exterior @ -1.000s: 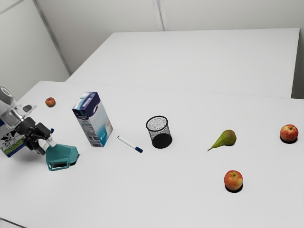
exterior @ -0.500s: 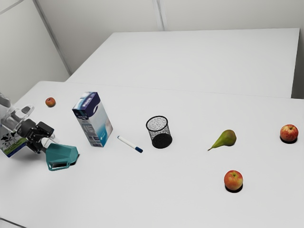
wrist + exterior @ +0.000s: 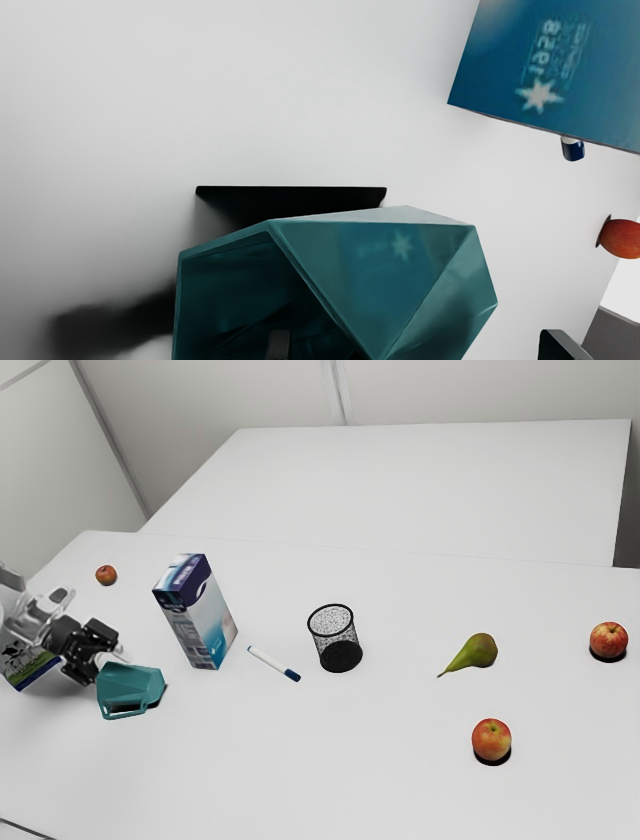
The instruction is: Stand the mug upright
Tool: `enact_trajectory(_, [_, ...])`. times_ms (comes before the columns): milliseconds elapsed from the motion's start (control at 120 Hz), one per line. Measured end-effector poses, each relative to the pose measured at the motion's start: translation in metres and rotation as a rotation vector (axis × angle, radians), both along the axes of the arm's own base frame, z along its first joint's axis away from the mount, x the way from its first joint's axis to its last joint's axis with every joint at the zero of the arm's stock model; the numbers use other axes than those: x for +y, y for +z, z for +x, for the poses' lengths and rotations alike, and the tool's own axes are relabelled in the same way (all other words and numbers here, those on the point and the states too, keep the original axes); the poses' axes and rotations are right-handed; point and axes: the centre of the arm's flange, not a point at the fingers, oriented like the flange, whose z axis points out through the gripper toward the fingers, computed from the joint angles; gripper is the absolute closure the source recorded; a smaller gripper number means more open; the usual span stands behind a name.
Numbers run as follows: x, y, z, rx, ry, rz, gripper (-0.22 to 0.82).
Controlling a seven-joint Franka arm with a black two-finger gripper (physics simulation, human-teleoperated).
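Observation:
The teal faceted mug (image 3: 130, 685) lies on its side at the exterior view's left, its handle toward that view's bottom edge. My gripper (image 3: 92, 652) is low beside the mug, on the side toward the arm. In the wrist view the mug (image 3: 370, 270) shows its dark open mouth and outer wall. The gripper (image 3: 416, 345) stands open there, its fingers wide apart: one finger (image 3: 278, 346) overlaps the mouth, the other is beyond the outer wall. The mug's wall lies between them; contact cannot be made out.
A tall blue-white carton (image 3: 200, 615) stands near the mug, with a marker (image 3: 273, 663) and mesh cup (image 3: 336, 638) beyond it. Another carton (image 3: 25, 660) is behind the hand. A pear (image 3: 475, 652) and apples (image 3: 491, 740) lie farther off.
The hand first drew back toward the exterior view's left, then came slightly forward again beside the mug. The mug has not visibly moved.

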Motion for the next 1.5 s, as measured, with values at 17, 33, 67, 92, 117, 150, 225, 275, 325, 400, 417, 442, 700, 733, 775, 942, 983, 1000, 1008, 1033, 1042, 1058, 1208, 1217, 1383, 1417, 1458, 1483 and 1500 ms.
enact_trajectory(17, [0.000,-0.001,0.000,0.001,0.002,-0.002,0.11])
enact_trajectory(33, [0.000,-0.001,-0.001,0.002,0.004,-0.004,0.14])
enact_trajectory(67, [0.000,-0.001,-0.001,0.003,0.008,-0.006,0.17])
enact_trajectory(92, [0.000,-0.001,-0.001,0.003,0.011,-0.007,0.20])
enact_trajectory(117, [0.000,-0.001,-0.002,0.004,0.013,-0.008,0.23])
enact_trajectory(150, [0.000,-0.002,-0.002,0.005,0.016,-0.009,0.28])
enact_trajectory(225, [0.001,-0.003,-0.004,0.008,0.025,-0.015,0.37])
enact_trajectory(275, [0.000,-0.004,-0.006,0.009,0.030,-0.020,0.42])
enact_trajectory(325, [0.000,-0.004,-0.006,0.010,0.034,-0.023,0.46])
enact_trajectory(400, [0.000,-0.004,-0.007,0.012,0.036,-0.027,0.50])
enact_trajectory(417, [0.000,-0.003,-0.007,0.011,0.037,-0.028,0.51])
enact_trajectory(442, [0.000,-0.003,-0.007,0.011,0.037,-0.029,0.52])
enact_trajectory(700, [-0.002,0.004,-0.009,0.006,0.035,-0.054,0.65])
enact_trajectory(733, [-0.002,0.004,-0.009,0.007,0.034,-0.058,0.67])
enact_trajectory(775, [-0.003,0.004,-0.009,0.008,0.033,-0.063,0.68])
enact_trajectory(942, [-0.005,0.008,-0.010,0.000,0.033,-0.081,0.72])
enact_trajectory(983, [-0.006,0.012,-0.009,-0.008,0.033,-0.083,0.72])
enact_trajectory(1000, [-0.006,0.013,-0.009,-0.010,0.033,-0.084,0.73])
enact_trajectory(1008, [-0.006,0.014,-0.010,-0.011,0.033,-0.085,0.73])
enact_trajectory(1033, [-0.007,0.015,-0.010,-0.014,0.033,-0.088,0.75])
enact_trajectory(1042, [-0.007,0.016,-0.011,-0.014,0.033,-0.090,0.75])
enact_trajectory(1058, [-0.007,0.016,-0.011,-0.015,0.033,-0.091,0.75])
enact_trajectory(1208, [-0.007,0.020,-0.013,-0.021,0.032,-0.098,0.78])
enact_trajectory(1217, [-0.007,0.021,-0.013,-0.022,0.031,-0.097,0.78])
enact_trajectory(1383, [-0.006,0.032,-0.015,-0.037,0.023,-0.088,0.79])
enact_trajectory(1417, [-0.006,0.033,-0.015,-0.036,0.021,-0.085,0.79])
enact_trajectory(1458, [-0.005,0.034,-0.016,-0.034,0.021,-0.081,0.79])
enact_trajectory(1483, [-0.005,0.034,-0.016,-0.031,0.020,-0.074,0.79])
enact_trajectory(1500, [-0.005,0.034,-0.016,-0.029,0.019,-0.069,0.79])
